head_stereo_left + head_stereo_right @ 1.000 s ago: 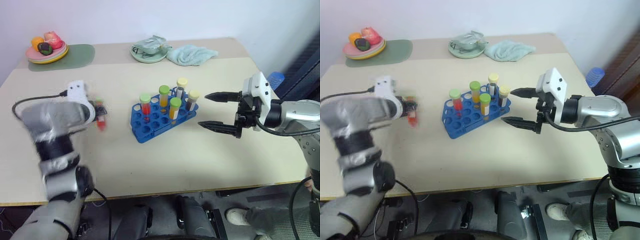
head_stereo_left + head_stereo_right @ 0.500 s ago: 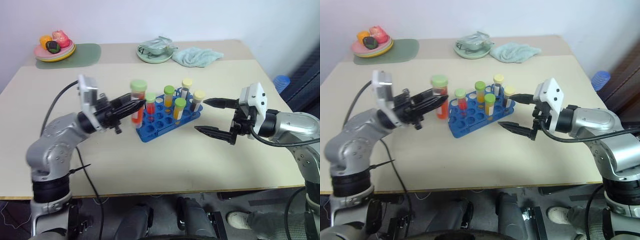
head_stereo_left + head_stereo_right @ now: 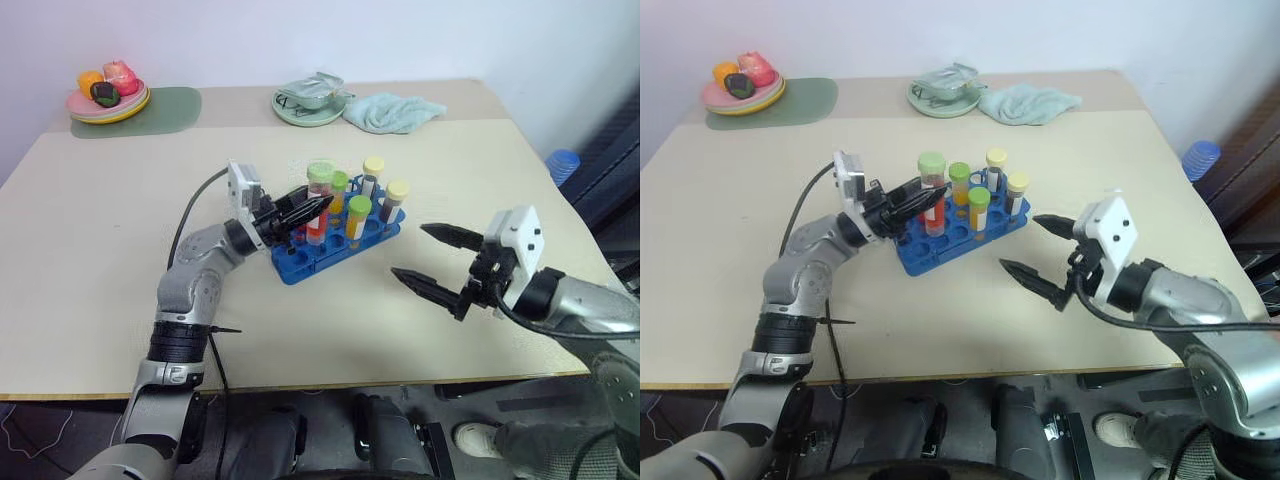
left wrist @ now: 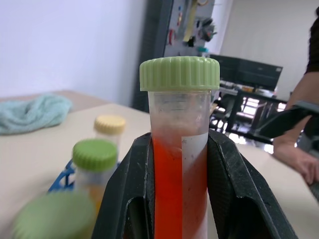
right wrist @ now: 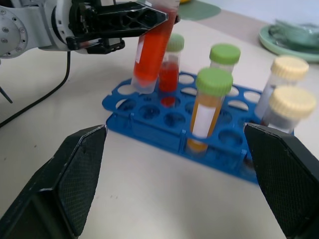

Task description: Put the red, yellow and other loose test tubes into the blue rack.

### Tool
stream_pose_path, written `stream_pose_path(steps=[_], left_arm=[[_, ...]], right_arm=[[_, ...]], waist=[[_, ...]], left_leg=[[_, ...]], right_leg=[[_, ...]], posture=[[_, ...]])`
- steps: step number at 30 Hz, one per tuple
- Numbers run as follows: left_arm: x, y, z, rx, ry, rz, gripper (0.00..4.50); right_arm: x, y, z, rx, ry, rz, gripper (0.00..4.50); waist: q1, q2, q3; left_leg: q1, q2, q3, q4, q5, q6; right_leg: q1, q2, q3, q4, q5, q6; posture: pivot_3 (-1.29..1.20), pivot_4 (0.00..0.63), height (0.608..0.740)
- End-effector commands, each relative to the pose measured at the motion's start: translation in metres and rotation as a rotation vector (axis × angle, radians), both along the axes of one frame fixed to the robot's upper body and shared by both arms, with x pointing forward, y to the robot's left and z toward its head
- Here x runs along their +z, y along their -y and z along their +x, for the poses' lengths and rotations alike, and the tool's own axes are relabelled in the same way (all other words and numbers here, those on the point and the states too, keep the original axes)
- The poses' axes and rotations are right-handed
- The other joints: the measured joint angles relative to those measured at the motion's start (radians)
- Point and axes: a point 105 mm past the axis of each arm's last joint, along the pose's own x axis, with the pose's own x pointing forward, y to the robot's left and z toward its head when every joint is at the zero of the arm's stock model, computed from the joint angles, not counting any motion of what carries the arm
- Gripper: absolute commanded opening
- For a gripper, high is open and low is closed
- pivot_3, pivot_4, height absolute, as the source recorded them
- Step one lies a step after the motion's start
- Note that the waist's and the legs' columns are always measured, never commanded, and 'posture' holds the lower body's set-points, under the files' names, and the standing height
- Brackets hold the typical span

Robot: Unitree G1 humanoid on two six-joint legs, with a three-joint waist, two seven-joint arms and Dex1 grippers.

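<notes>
1. Tube (image 3: 318, 200) of pinkish-red liquid with a pale green cap is clamped between the left gripper's (image 3: 310, 207) black fingers, upright, just above the holes at the near left end of the blue rack (image 3: 335, 240).
2. Rack stands mid-table and holds five capped tubes: a deeper red one (image 5: 169, 69) right behind the held tube, two orange-yellow ones with green caps (image 3: 357, 218), and two with cream caps (image 3: 394, 201) at the far right end.
3. Right gripper (image 3: 428, 256) hangs beside the rack's right end, apart from it, its jaws wide and holding nothing.
4. Farther back on the table lie a crumpled pale cloth (image 3: 393, 111), a green dish (image 3: 306, 103), and a plate of toy food (image 3: 106, 94) on a green mat (image 3: 160, 107).
5. Compared with a second ago, the left gripper has carried the tube from open table left of the rack to over its holes, while the right gripper has stayed about where it was.
</notes>
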Motion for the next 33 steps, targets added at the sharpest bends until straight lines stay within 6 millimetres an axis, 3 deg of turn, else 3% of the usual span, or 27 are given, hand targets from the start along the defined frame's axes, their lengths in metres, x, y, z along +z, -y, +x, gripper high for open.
stream_pose_path(steps=[1, 11, 22, 29, 30, 33], left_arm=[[0.002, 0.004, 0.001, -0.017, 0.05, 0.031, 0.8], [-0.038, 0.012, 0.012, -0.009, -0.014, 0.142, 0.8], [-0.051, 0.013, 0.015, 0.003, 0.016, 0.163, 0.8], [-0.052, 0.007, 0.014, 0.029, 0.01, 0.153, 4.22], [-0.05, 0.006, 0.013, 0.039, 0.008, 0.146, 4.46], [-0.039, -0.005, 0.004, 0.045, 0.029, 0.124, 4.46]], right_arm=[[0.007, 0.001, -0.01, -0.012, 0.05, 0.001, 4.5], [-0.002, 0.005, -0.013, -0.028, 0.045, 0.001, 4.5], [0.001, 0.003, -0.008, -0.021, 0.065, 0.001, 4.5], [0.004, 0.001, -0.007, -0.018, 0.07, 0.002, 4.5], [0.004, 0.001, -0.007, -0.017, 0.069, 0.001, 4.5], [0.004, 0.001, -0.007, -0.01, 0.068, 0.003, 4.5]], waist=[[0.0, 0.0, 0.0], [-0.001, 0.0, 0.0], [-0.001, 0.0, -0.002], [-0.001, 0.0, -0.002], [0.0, 0.0, -0.002], [-0.004, 0.0, -0.002]], left_leg=[[0.0, 0.0, 0.0, 0.0, 0.0, 0.0], [0.002, 0.0, 0.001, 0.0, 0.0, 0.0], [0.005, 0.0, 0.001, 0.0, 0.0, 0.0], [0.003, 0.001, 0.0, 0.0, 0.0, 0.001], [0.002, 0.001, 0.0, 0.0, 0.0, 0.001], [0.002, 0.001, 0.001, 0.0, 0.0, 0.001]], right_leg=[[0.0, 0.0, 0.0, 0.0, 0.0, 0.0], [0.002, 0.0, 0.0, 0.0, 0.0, 0.0], [0.005, 0.0, 0.0, 0.0, 0.0, 0.0], [0.004, 0.001, -0.001, 0.0, 0.0, 0.0], [0.003, 0.001, -0.001, 0.0, 0.0, 0.0], [0.002, 0.001, 0.0, 0.0, 0.0, 0.0]], posture=[[0.0, 0.15, 0.74], [0.0, 0.15, 0.74], [0.0, 0.15, 0.74], [0.0, 0.15, 0.74], [0.0, 0.15, 0.74], [0.0, 0.15, 0.74]])
